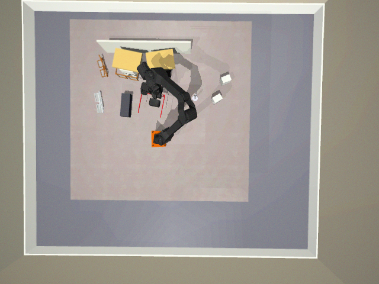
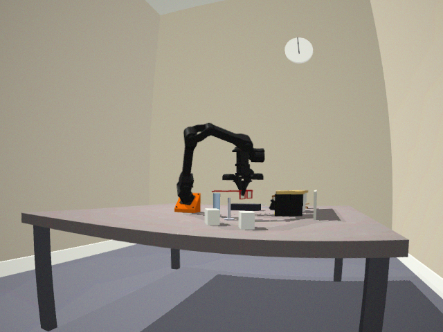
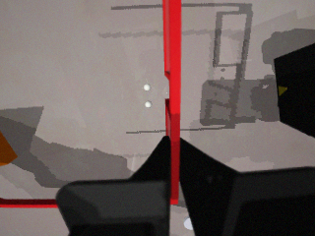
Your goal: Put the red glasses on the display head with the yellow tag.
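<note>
My gripper [image 2: 242,191] is shut on the front frame of the red glasses [image 2: 232,193] and holds them level above the table. In the wrist view the red frame [image 3: 172,98] runs straight up from between my fingertips. From above, the two red temples [image 1: 140,103] point toward the arm's base. Two display heads with tan tops [image 1: 127,59] [image 1: 160,58] stand just beyond the glasses; the left one wears orange glasses [image 1: 127,74]. A black head with a small yellow tag [image 3: 282,89] shows at the wrist view's right edge, apart from the glasses.
A dark case [image 1: 125,105], white glasses [image 1: 98,100] and a second pair of orange glasses [image 1: 102,65] lie to the left. Two white cubes [image 1: 225,78] [image 1: 217,97] and a small post [image 1: 195,97] stand to the right. A white back panel [image 1: 143,45] stands behind the heads.
</note>
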Tool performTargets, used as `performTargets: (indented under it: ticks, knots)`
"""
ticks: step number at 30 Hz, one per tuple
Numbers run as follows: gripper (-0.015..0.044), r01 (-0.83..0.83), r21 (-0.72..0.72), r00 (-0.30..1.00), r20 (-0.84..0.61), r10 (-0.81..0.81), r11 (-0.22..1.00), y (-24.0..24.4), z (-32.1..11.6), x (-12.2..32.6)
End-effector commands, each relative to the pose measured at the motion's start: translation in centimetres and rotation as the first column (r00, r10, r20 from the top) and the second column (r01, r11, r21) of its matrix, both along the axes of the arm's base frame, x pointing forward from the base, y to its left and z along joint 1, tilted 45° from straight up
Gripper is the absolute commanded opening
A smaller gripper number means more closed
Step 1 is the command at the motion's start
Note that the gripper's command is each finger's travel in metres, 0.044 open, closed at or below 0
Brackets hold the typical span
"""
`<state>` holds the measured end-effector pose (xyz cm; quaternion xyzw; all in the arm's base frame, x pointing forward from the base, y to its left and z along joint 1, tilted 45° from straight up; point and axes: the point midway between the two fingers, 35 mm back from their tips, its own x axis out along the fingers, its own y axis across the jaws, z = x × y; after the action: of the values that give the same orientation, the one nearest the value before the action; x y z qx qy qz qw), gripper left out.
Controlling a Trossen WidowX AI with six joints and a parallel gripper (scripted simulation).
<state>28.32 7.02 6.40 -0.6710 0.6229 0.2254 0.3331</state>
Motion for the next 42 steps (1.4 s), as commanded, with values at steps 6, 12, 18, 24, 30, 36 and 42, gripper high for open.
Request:
performTargets:
  ticks: [6,12,18,24,30,36,42]
  knots:
    - [0.0000,-0.005,-0.005,1.000,-0.007,0.005,1.000,-0.6,-0.7,0.0]
    - [0.0000,-0.006,-0.005,1.000,-0.007,0.005,1.000,-1.0,-1.0,0.1]
    - [0.0000,-0.006,-0.006,1.000,-0.007,0.006,1.000,-1.4,-1.4,0.2]
    - [0.0000,-0.006,-0.006,1.000,-0.007,0.006,1.000,-1.7,-1.7,0.2]
    - [0.0000,-0.006,-0.006,1.000,-0.007,0.005,1.000,-2.1,-2.1,0.3]
    - [0.0000,-0.005,-0.007,1.000,-0.007,0.005,1.000,-2.4,-2.4,0.3]
    - [0.0000,-0.005,-0.007,1.000,-0.006,0.005,1.000,-2.8,-2.8,0.3]
